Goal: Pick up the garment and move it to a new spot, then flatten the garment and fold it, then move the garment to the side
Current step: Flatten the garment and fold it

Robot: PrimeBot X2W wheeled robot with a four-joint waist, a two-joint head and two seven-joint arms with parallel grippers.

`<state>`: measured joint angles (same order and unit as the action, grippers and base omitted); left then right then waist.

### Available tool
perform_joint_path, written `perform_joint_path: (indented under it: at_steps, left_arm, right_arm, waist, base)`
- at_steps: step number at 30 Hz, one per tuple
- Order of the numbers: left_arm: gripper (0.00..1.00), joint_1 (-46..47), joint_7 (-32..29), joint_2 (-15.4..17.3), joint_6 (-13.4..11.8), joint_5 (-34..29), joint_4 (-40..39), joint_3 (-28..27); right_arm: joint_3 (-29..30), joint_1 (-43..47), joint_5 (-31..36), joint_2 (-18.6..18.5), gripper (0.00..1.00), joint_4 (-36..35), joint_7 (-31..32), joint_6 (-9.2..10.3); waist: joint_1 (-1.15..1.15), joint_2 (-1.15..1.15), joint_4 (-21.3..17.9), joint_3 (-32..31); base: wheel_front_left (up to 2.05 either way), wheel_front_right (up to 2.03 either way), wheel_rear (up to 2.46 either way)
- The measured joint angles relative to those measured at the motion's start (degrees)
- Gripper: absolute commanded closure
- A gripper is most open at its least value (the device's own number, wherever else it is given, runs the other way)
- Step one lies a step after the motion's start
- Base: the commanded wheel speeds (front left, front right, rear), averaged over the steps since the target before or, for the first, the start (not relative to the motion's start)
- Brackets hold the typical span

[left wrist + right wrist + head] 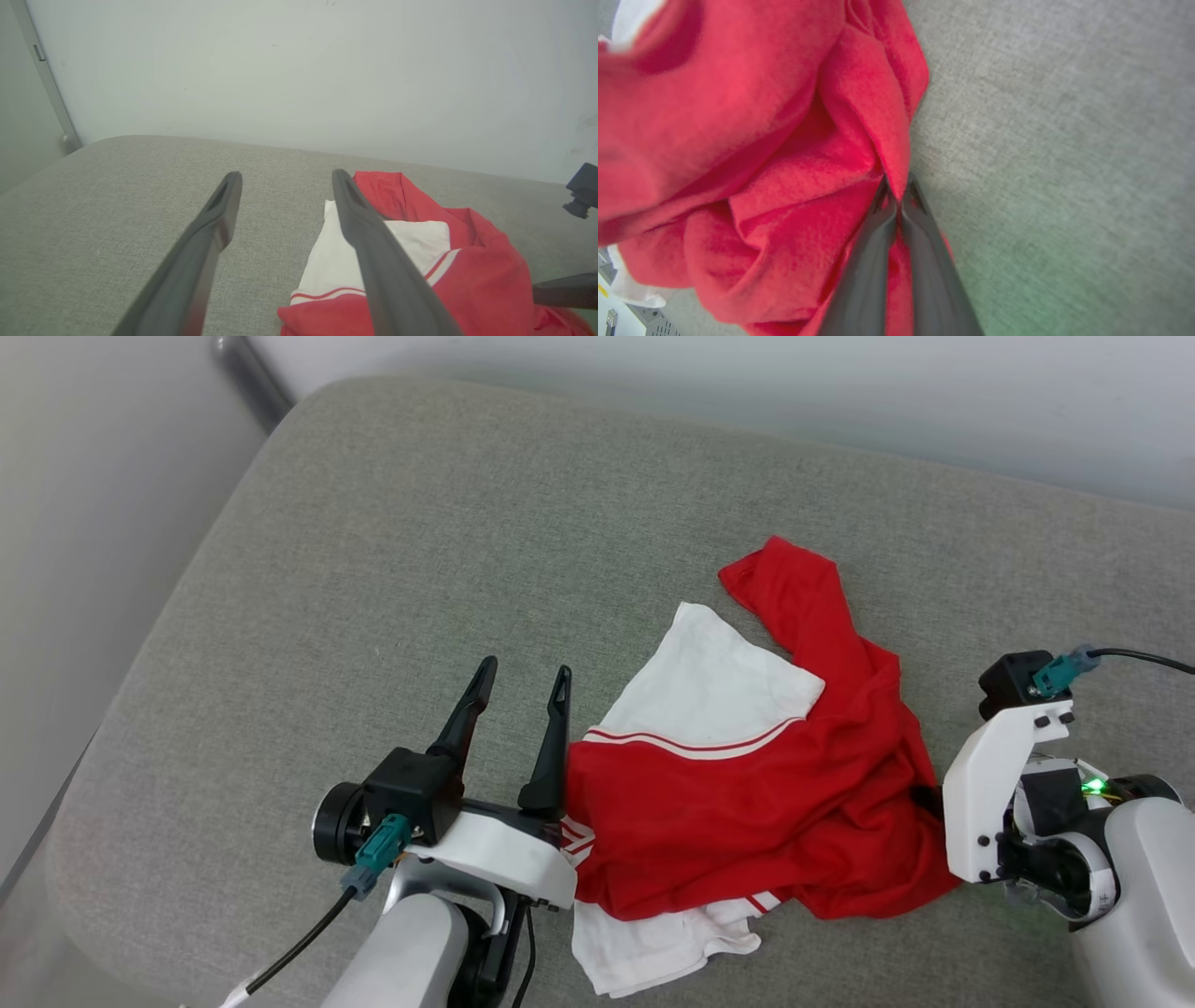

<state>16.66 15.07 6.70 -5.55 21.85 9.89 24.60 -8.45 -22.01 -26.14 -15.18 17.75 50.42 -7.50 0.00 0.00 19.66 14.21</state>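
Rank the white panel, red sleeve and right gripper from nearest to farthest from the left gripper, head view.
1. white panel, just right of the left gripper.
2. red sleeve, up and right.
3. right gripper, far right, pinching the garment.

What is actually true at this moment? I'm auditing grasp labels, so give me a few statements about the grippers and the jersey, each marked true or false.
1. The right gripper is shut on a fold of the garment. True.
2. The left gripper holds white fabric. False: it is open with nothing between its fingers, beside the garment.
3. The garment lies flat and neatly folded. False: it is crumpled.
4. The garment rests on a grey cushion. True.
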Motion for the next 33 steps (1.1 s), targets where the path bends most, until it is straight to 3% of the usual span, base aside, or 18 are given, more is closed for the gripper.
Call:
perform_joint_path:
  at_steps: [8,12,16,22,23,24,25,26,27,33]
  left_arm:
    - [0.0,-1.33,0.0,0.54,0.44,-0.62,1.04,-1.49]
    - [0.0,-2.7,0.0,1.6,0.27,-0.68,1.41,-2.27]
    - [0.0,-4.57,-0.01,2.33,-0.11,-0.43,1.56,-2.78]
    - [0.0,-7.33,-1.09,3.99,-1.01,0.08,1.11,-3.27]
    - [0.0,-8.86,-1.94,4.77,-1.53,0.46,0.4,-3.43]
    - [0.0,-9.14,-2.25,5.0,-1.57,0.51,0.19,-3.44]
    - [0.0,-9.35,-2.33,5.12,-1.65,0.52,0.03,-3.48]
    - [0.0,-9.49,-2.41,5.2,-1.77,0.59,-0.1,-3.52]
    - [0.0,-9.63,-2.6,5.27,-1.87,0.67,-0.31,-3.57]
    - [0.0,-10.7,-3.34,5.73,-2.42,1.12,-1.05,-3.7]
  right_arm:
    - [0.47,-0.29,-0.08,-2.5,1.0,-6.1,-5.67,0.0]
    - [3.94,1.98,0.02,-2.8,1.0,-10.91,-7.51,-0.01]
    - [9.29,10.04,1.67,-2.12,1.0,-16.07,-7.6,0.0]
    - [16.53,25.44,4.55,3.52,1.0,-22.17,-5.99,0.0]
    - [18.49,34.83,5.02,9.09,1.0,-23.41,-5.21,0.0]
    - [18.72,36.65,5.01,10.09,0.99,-23.34,-5.44,0.0]
    - [18.91,38.0,4.88,10.74,0.63,-23.16,-6.06,0.0]
    - [18.85,38.96,4.54,11.15,0.1,-22.88,-6.75,0.0]
    - [18.61,39.53,4.24,11.45,0.0,-22.61,-8.16,0.0]
    - [18.95,38.67,4.58,12.06,0.0,-22.3,-22.16,0.0]
  waist:
    - [0.0,0.0,-3.09,-2.07]
    - [0.0,0.0,-5.83,-3.7]
    - [0.0,0.0,-9.11,-5.76]
    - [0.0,0.0,-14.45,-8.94]
    - [0.0,0.0,-17.38,-10.98]
    - [0.0,0.0,-17.95,-11.42]
    - [0.0,0.0,-18.43,-11.83]
    - [0.0,0.0,-18.86,-12.23]
    - [0.0,0.0,-19.24,-12.55]
    - [0.0,0.0,-20.23,-13.74]
  base:
    - [0.0,0.0,0.0]
    - [0.0,0.0,0.0]
    - [0.0,0.0,0.0]
    - [0.0,0.0,0.0]
    - [0.0,0.0,0.0]
    - [0.0,0.0,0.0]
    - [0.0,0.0,0.0]
    - [0.0,0.0,0.0]
    - [0.0,0.0,0.0]
    - [0.0,0.0,0.0]
